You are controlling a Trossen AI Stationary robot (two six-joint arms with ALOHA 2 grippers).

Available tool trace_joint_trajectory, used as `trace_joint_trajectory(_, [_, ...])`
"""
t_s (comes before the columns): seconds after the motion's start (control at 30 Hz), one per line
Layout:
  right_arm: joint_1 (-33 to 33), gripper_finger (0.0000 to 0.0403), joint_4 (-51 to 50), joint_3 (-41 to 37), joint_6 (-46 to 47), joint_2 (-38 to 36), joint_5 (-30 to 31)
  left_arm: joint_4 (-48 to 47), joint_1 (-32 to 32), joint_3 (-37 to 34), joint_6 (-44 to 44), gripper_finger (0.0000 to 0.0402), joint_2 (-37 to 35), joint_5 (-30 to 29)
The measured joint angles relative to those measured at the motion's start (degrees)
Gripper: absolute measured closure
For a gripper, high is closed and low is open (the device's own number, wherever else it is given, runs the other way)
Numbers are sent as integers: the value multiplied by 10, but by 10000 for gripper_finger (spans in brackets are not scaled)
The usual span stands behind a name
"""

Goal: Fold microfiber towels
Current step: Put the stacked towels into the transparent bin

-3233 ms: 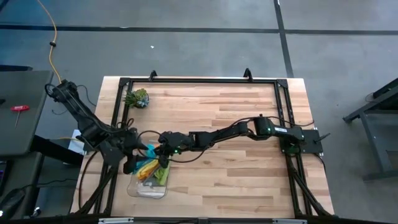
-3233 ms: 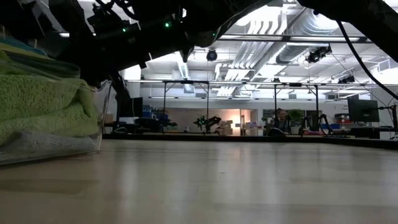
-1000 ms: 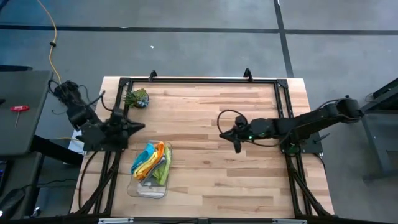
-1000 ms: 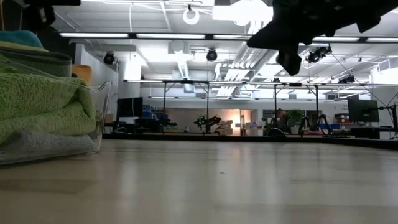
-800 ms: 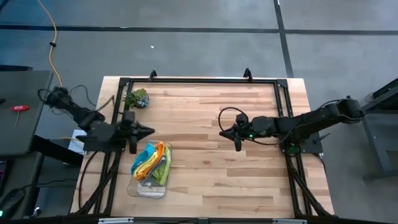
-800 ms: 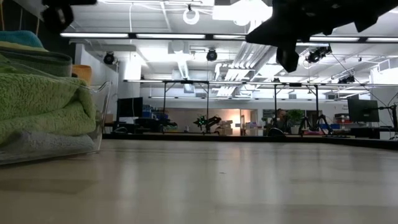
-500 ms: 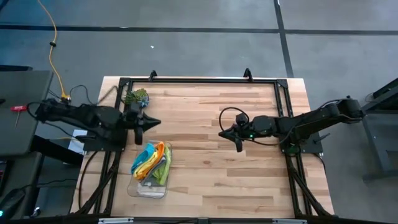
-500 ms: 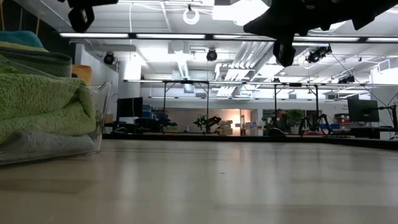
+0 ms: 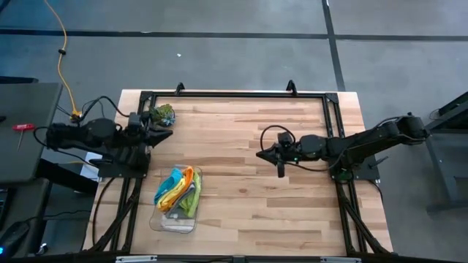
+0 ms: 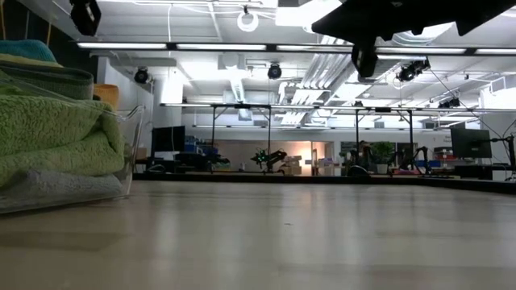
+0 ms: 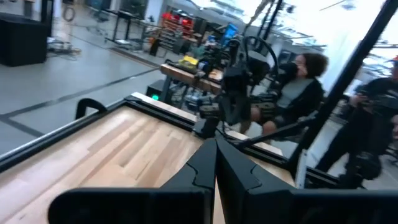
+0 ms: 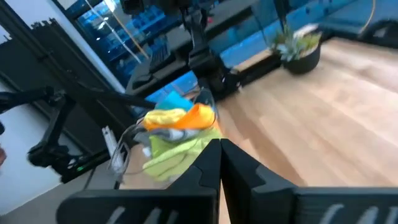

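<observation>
Towels (image 9: 178, 191) sit piled in the clear bin (image 9: 174, 220) at the table's left front, already folded, while the left gripper (image 9: 162, 126) and right gripper (image 9: 262, 155) hang away with fingers pressed together.

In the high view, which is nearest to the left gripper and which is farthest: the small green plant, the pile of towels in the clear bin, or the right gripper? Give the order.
Order measured from the left gripper, at the table's far-left edge:
1. The small green plant, right beside it in the far-left corner.
2. The pile of towels, in the clear bin towards the near-left side.
3. The right gripper, out past the table's middle.
</observation>
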Motion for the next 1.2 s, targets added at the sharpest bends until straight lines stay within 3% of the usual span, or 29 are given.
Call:
trace_joint_trajectory(0.4, [-15, 403, 9, 0, 2, 0, 9, -17, 0, -17, -3, 402, -47, -10])
trace_joint_trajectory(0.57, [-12, 403, 21, 0, 64, 5, 10, -130, 0, -17, -107, 402, -45, -35])
trace_joint_trajectory(0.7, [-1, 403, 22, 19, 83, 43, -7, -216, -11, -15, -202, 402, -27, 22])
trace_joint_trajectory(1.0, [19, 403, -127, 210, -36, 241, -139, -443, -54, 85, -311, 401, 88, 152])
trace_joint_trajectory(1.2, [19, 403, -138, 277, -53, 333, -202, -502, -111, 84, -358, 402, 169, 286])
